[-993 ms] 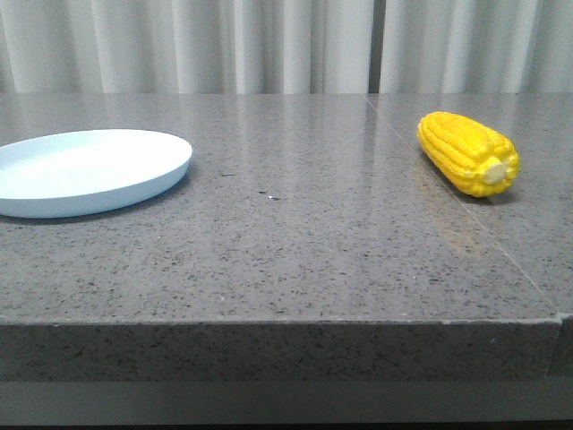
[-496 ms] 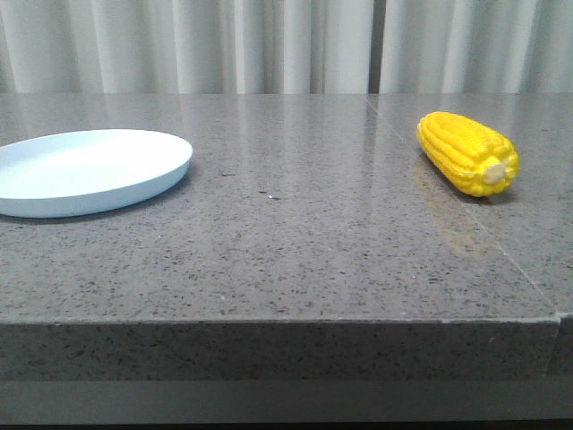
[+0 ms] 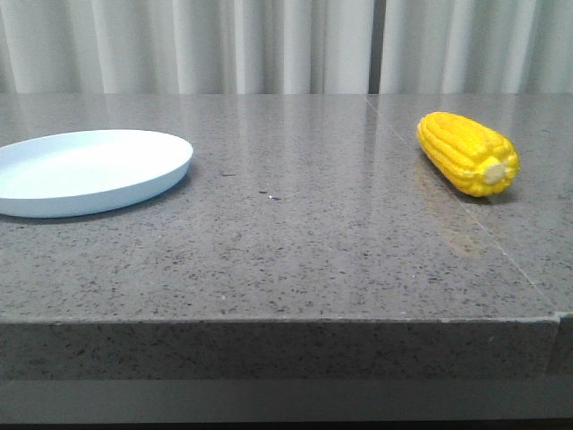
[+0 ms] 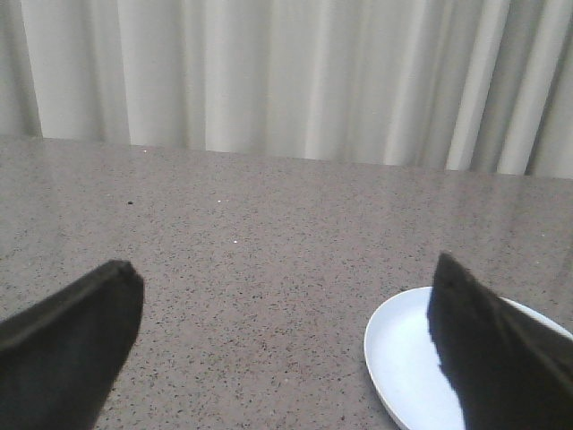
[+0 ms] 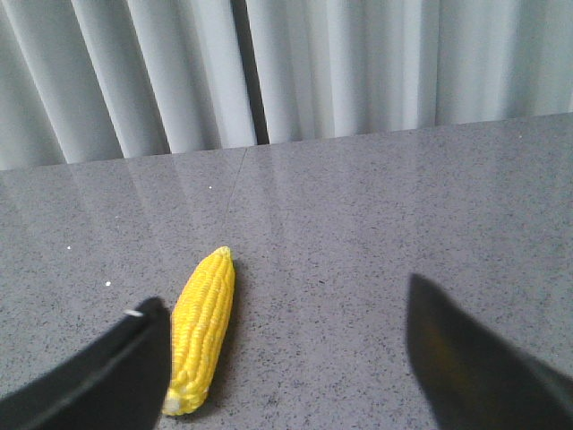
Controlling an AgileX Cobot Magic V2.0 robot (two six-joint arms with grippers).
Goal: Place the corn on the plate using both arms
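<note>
The yellow corn (image 3: 467, 152) lies on the grey table at the right, its pale stub end toward the front. The pale blue-white plate (image 3: 85, 170) sits at the left, empty. Neither arm shows in the front view. In the right wrist view my right gripper (image 5: 285, 309) is open and empty above the table; the corn (image 5: 202, 329) lies just inside one finger (image 5: 116, 376). In the left wrist view my left gripper (image 4: 285, 287) is open and empty; the plate (image 4: 403, 354) lies partly behind one finger (image 4: 488, 349).
The grey speckled stone table (image 3: 295, 242) has its front edge close to the camera and a seam running past the corn. White curtains (image 3: 286, 45) hang behind the table's far edge.
</note>
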